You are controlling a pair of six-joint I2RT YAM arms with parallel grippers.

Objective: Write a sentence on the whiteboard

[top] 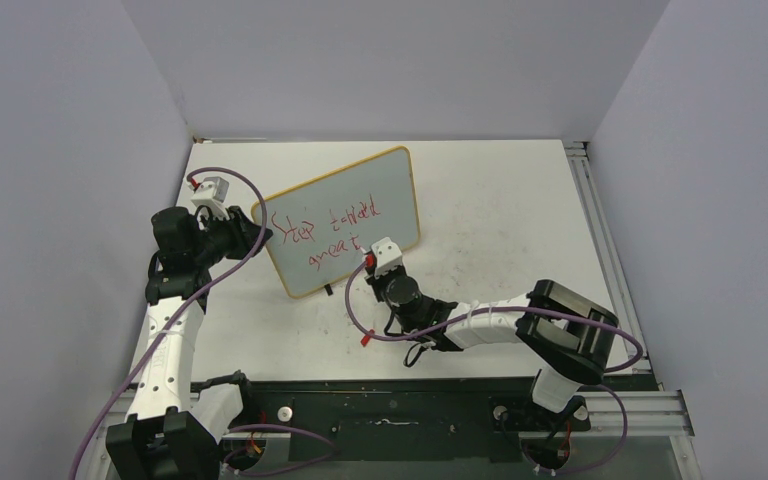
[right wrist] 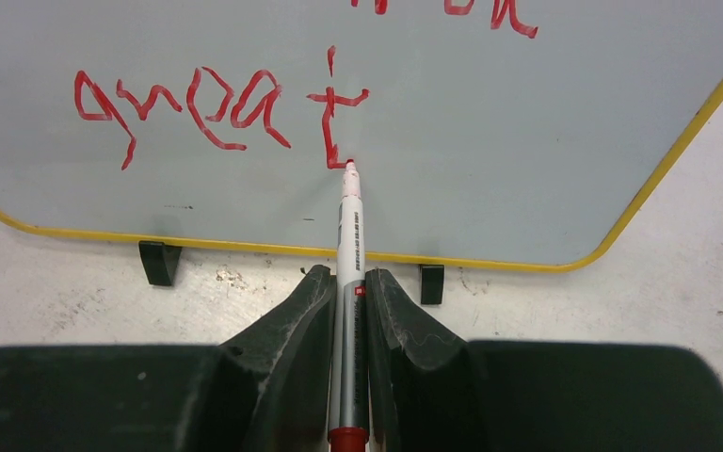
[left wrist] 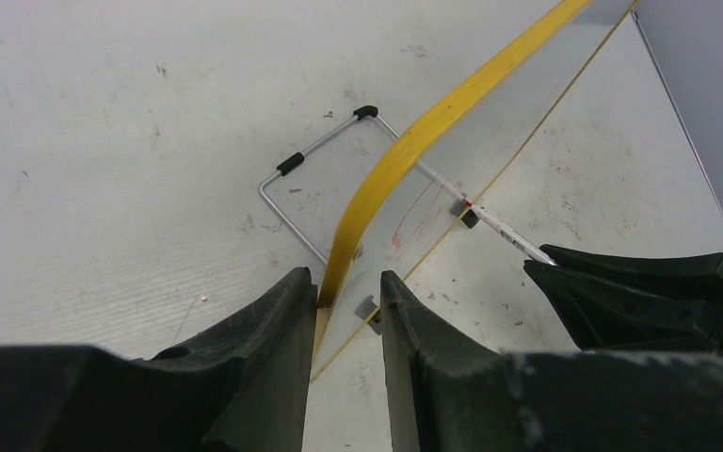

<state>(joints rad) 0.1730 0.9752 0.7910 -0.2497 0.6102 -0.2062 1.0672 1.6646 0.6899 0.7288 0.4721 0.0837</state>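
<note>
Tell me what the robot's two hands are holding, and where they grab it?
The right gripper pinches a slim white-and-red marker pen around its barrel's back half. The left gripper clamps the pale, yellow-framed rectangular whiteboard by its side edge.

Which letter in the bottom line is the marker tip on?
The t, last in that line: the marker tip sits at its stem's foot; the rest lie leftward.

Centre frame: whiteboard [top: 345, 220] stands as a wall between left gripper [top: 257, 226] at its left edge and right gripper [top: 372, 265], whose marker [right wrist: 350, 235] touches its face. Behind it juts a wire stand [left wrist: 289, 164]; table [top: 520, 210] lies open at centre right.
</note>
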